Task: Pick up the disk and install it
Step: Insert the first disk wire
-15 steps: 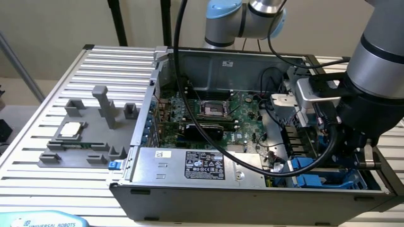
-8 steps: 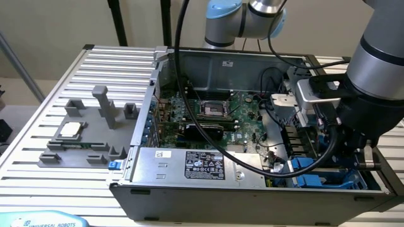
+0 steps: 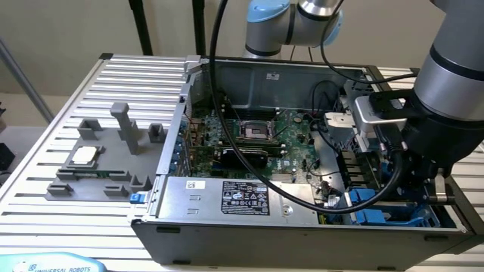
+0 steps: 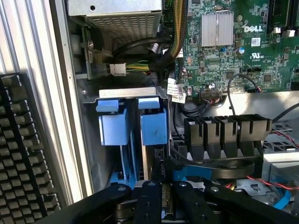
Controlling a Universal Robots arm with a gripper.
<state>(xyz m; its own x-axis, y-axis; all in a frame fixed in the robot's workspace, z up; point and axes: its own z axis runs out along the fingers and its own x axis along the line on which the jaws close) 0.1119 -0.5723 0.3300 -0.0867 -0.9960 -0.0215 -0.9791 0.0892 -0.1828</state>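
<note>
The disk (image 4: 153,125) stands on edge in the drive bay of the open computer case (image 3: 226,238). Its bright blue carrier faces the wrist camera and a thin silver edge runs down from it. A second blue carrier (image 4: 113,123) sits in the slot right beside it. My gripper (image 4: 164,193) reaches down over the bay, and its black fingers (image 4: 148,198) close in on both sides of the disk's lower edge. In the exterior view the arm's wrist (image 3: 423,141) hangs low over the blue carriers (image 3: 369,199) at the case's right end.
The motherboard (image 3: 257,141) fills the case's middle. A silver power supply with a black label (image 3: 246,198) sits at its front. Black cables (image 4: 219,165) and a black connector block (image 4: 224,133) crowd the bay's side. A grey fixture holding a small silver chip (image 3: 85,156) stands on the slatted table.
</note>
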